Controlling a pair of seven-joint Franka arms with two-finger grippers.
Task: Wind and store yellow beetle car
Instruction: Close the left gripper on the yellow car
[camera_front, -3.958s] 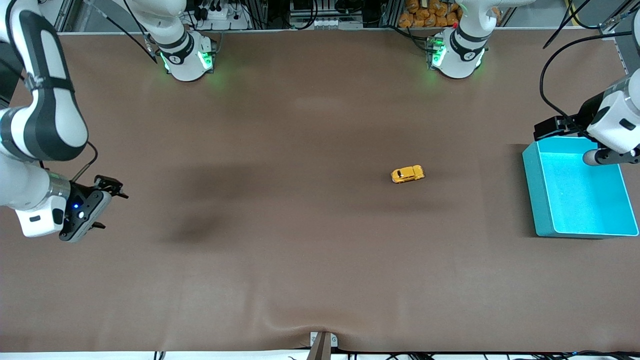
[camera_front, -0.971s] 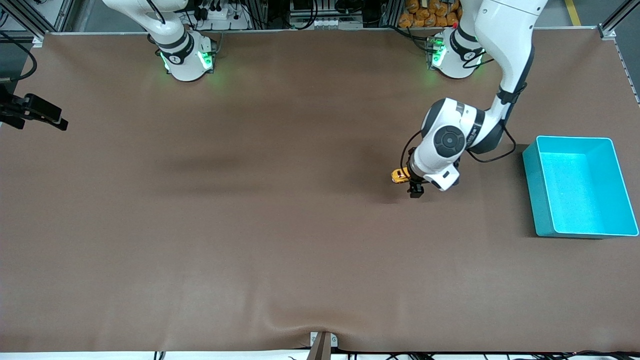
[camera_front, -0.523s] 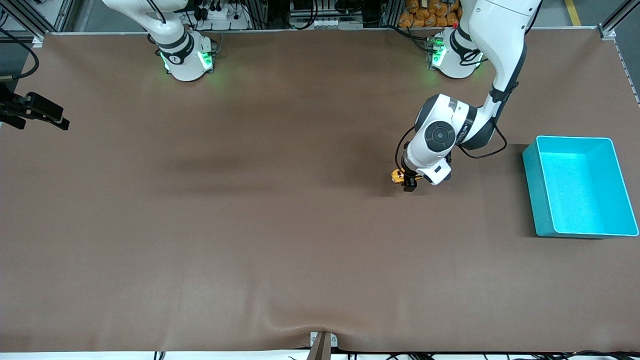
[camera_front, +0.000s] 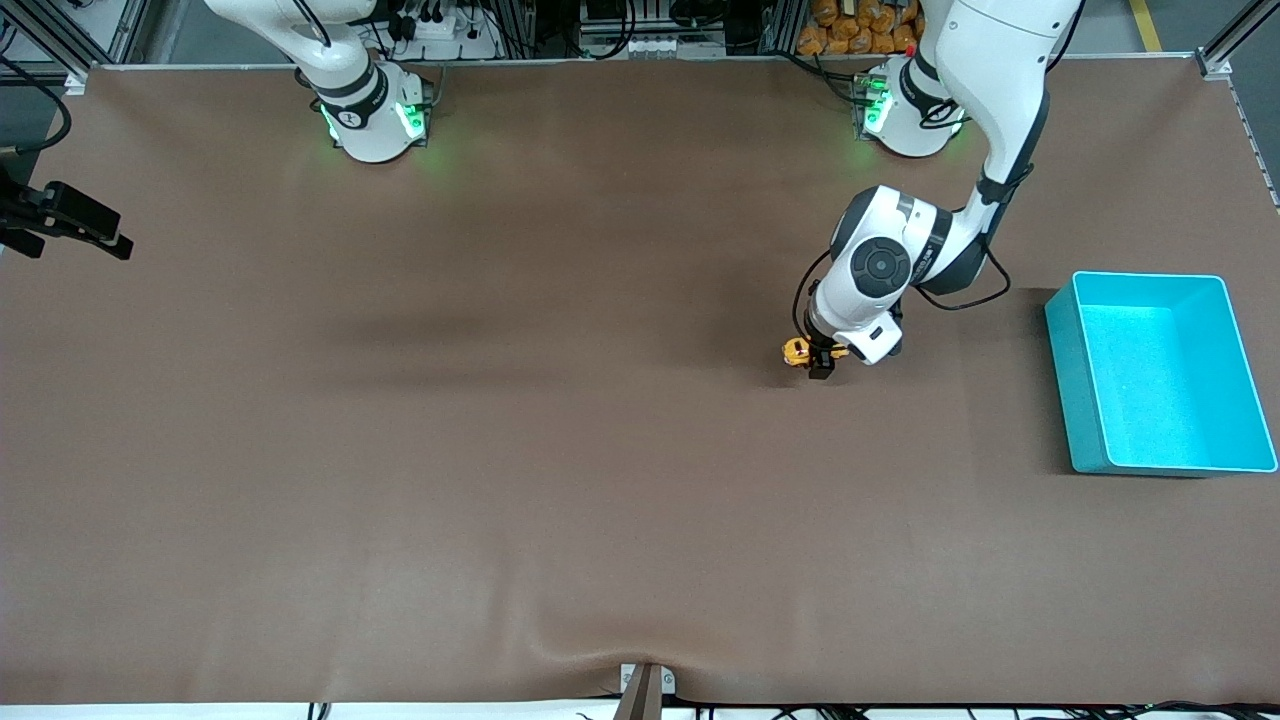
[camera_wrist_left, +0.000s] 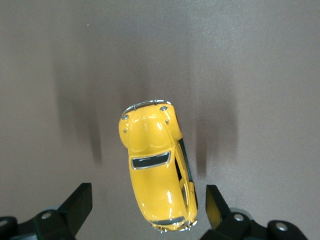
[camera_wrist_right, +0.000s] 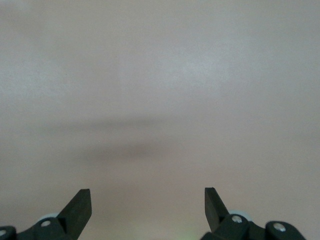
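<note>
Over the yellow beetle car (camera_wrist_left: 158, 167) the left gripper (camera_wrist_left: 145, 207) gapes wide, gripping nothing; car's angled toward 11 o'clock, so closing could twist it loose. Right gripper (camera_wrist_right: 147, 207) waits spread, empty.

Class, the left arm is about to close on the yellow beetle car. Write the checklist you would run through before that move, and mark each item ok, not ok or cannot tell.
1. left gripper open, a finger on each side of the yellow beetle car: ok.
2. Car on its wheels on the table, roof up: ok.
3. Car squared between the fingers: not ok; it lies slightly skewed and closer to one finger.
4. Fingers low enough to grip the body: cannot tell.
5. turquoise bin open, nothing seen inside, toward the left arm's end of the table: ok.
6. right gripper waiting away from the car, open: ok.
</note>
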